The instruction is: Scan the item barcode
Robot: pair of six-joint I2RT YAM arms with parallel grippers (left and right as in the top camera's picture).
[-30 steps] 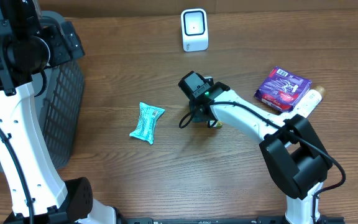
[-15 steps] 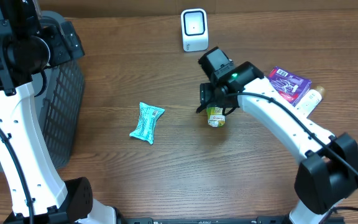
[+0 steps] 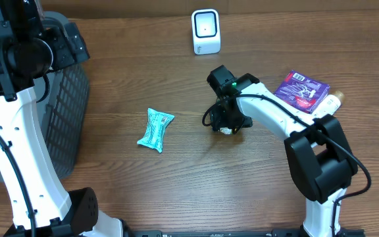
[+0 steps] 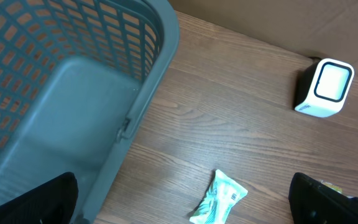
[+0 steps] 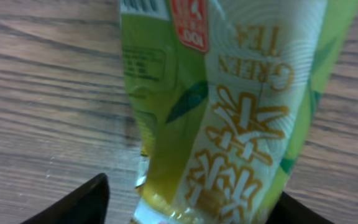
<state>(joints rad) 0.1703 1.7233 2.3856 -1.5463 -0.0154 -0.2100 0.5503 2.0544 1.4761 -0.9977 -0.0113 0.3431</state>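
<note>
Having dropped back down, my right gripper (image 3: 226, 122) is straddling, jaws spread, the green tea packet (image 5: 229, 112) lying on the table (image 3: 176, 184), mostly hiding it from overhead, while my left gripper (image 4: 185, 202) is gaping wide.

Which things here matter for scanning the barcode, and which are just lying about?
For the job: green tea packet, white scanner, right gripper.
Lying about: teal wrapper, purple packet, bottle, basket.
</note>
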